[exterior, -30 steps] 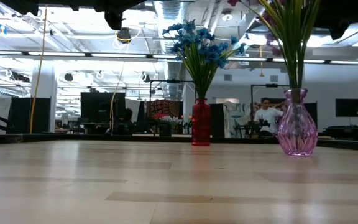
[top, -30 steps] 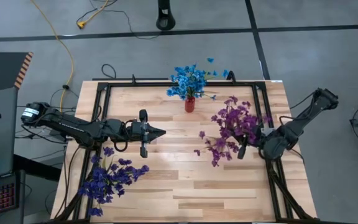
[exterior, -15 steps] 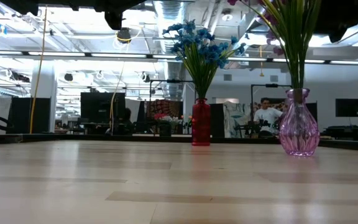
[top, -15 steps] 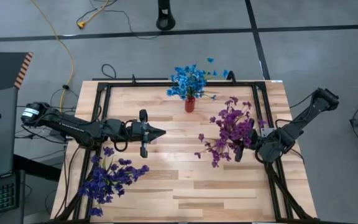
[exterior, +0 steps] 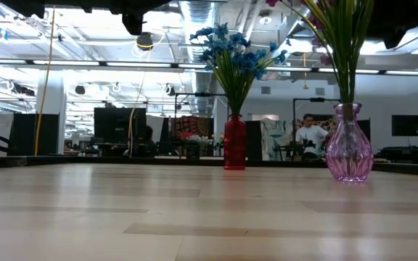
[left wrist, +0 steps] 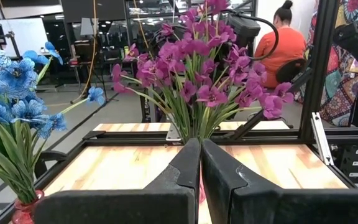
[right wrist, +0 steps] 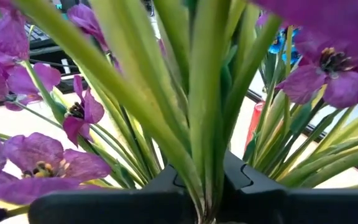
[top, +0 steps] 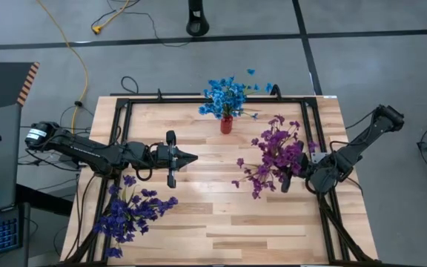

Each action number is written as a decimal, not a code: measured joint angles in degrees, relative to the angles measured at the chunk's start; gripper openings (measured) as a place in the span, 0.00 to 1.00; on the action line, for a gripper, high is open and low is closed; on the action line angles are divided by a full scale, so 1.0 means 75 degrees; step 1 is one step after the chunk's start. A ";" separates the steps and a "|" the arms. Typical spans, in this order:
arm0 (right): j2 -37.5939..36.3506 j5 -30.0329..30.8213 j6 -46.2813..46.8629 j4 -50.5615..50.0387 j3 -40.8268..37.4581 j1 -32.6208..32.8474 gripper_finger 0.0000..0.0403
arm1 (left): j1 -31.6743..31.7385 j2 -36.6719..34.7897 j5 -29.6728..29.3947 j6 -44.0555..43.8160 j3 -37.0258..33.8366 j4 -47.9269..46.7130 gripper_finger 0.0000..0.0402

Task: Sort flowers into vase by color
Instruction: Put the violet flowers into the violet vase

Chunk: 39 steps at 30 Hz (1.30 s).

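Note:
Magenta flowers (top: 276,152) stand with their green stems in a pink glass vase (exterior: 349,156) at the table's right. My right gripper (top: 286,178) is at this bunch from the right side, shut on stems (right wrist: 202,149) below the blossoms. Blue flowers (top: 227,96) stand in a red vase (exterior: 234,143) at the far middle. Indigo flowers (top: 132,211) are at the near left corner; what they stand in is hidden. My left gripper (top: 193,157) hovers shut, with nothing in it, over the table's left half, pointing right. My right gripper pinches green stems of the magenta flowers (right wrist: 205,177) between its two fingers, below the blossoms and above the vase's mouth. The fingers come roughly level from the table's right side and lie across the stems. How many stems they hold cannot be told. The stems stay upright, their lower ends in the pink vase.
A black metal frame (top: 124,111) runs around the tabletop edges. Bare wood lies between the vases in the table's middle and near part (top: 228,215). Beyond the table a person (exterior: 310,134) sits in the room.
My right gripper has shifted a little toward the table's near edge, staying on the magenta stems, and the bunch has swayed slightly with it. The vase stays on the table.

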 joint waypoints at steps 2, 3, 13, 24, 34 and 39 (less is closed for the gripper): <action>0.0000 -0.0117 -0.0001 0.0005 0.0000 0.0000 0.13 | 0.0000 0.0000 0.0000 0.0000 0.0000 -0.0003 0.00; 0.0000 -0.0168 -0.0001 0.0000 0.0000 0.0000 0.13 | -0.0002 0.0000 0.0000 0.0001 0.0000 -0.0003 0.00; 0.0003 -0.0571 0.0000 -0.0012 0.0000 0.0000 0.36 | -0.0003 0.0000 0.0000 0.0003 0.0000 0.0000 0.00; -0.0384 -0.1173 0.0000 -0.0471 0.0000 0.0017 0.54 | -0.0001 0.0000 0.0002 0.0001 0.0000 0.0003 0.00; -0.0855 -0.2103 0.0002 -0.1566 0.0000 0.0017 0.54 | -0.0001 0.0000 0.0003 0.0002 0.0000 0.0006 0.00; -0.1003 -0.2131 -0.0005 -0.1787 0.0000 0.0017 0.54 | 0.0000 0.0000 0.0003 0.0003 0.0000 0.0007 0.00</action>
